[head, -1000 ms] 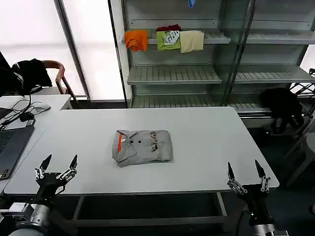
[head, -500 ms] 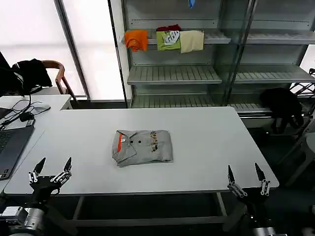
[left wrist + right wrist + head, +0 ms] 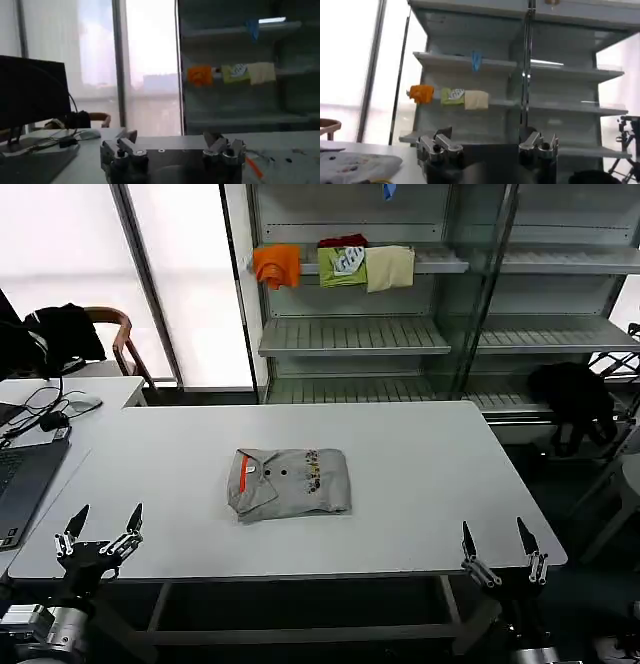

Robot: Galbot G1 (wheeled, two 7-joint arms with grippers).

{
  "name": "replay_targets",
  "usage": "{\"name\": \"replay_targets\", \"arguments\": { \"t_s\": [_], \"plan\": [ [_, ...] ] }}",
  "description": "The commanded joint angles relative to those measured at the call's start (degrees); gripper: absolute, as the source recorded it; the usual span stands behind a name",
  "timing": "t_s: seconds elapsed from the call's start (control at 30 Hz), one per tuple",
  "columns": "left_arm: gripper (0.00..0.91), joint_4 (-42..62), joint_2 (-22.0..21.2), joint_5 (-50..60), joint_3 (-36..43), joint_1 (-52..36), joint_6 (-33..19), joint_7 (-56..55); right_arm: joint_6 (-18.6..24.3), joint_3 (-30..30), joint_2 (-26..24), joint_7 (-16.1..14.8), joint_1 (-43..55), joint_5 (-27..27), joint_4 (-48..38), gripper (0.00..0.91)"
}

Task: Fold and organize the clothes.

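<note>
Both grippers hang at the near edge of the desk point(image 3: 420, 484), each with its fingers spread wide and nothing between them. Left gripper point(image 3: 100, 526) sits at the near left corner, farther outward than a second ago, when it stood closer to the shirt; most of that retreat falls in the first half-second, and since then it has barely shifted. Right gripper point(image 3: 497, 542) sits at the near right corner and has sunk slightly over the same span, its fingertips now close to the desk's front edge. From the left wrist view the open left gripper point(image 3: 172, 150) faces across the desk top; the right wrist view shows the open right gripper point(image 3: 487, 145) the same way, with the shirt point(image 3: 355, 167) off to one side.

Shirt point(image 3: 290, 482) lies in the middle of the desk, well apart from both grippers, folded into a compact rectangle with the orange-lined collar and buttons on top and the chest print showing. Its position and shape match the earlier frames.

Judgement: with the shirt lying folded and both arms drawing back empty, the fold appears complete, and the arms seem to be returning to rest.

Behind the desk, shelves point(image 3: 350, 334) carry several other garments point(image 3: 335, 264), unchanged.
</note>
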Motion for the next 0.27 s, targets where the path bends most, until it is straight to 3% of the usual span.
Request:
{"name": "replay_targets", "arguments": {
  "t_s": [0.03, 0.27],
  "plan": [
    [0.907, 0.2, 0.0, 0.0, -0.1, 0.1, -0.1, 0.0, 0.1, 0.1, 0.0, 0.1, -0.2, 0.1, -0.2, 0.907],
    [0.907, 0.4, 0.0, 0.2, 0.0, 0.0, -0.2, 0.2, 0.1, 0.1, 0.1, 0.1, -0.4, 0.1, -0.1, 0.907]
  ]
}}
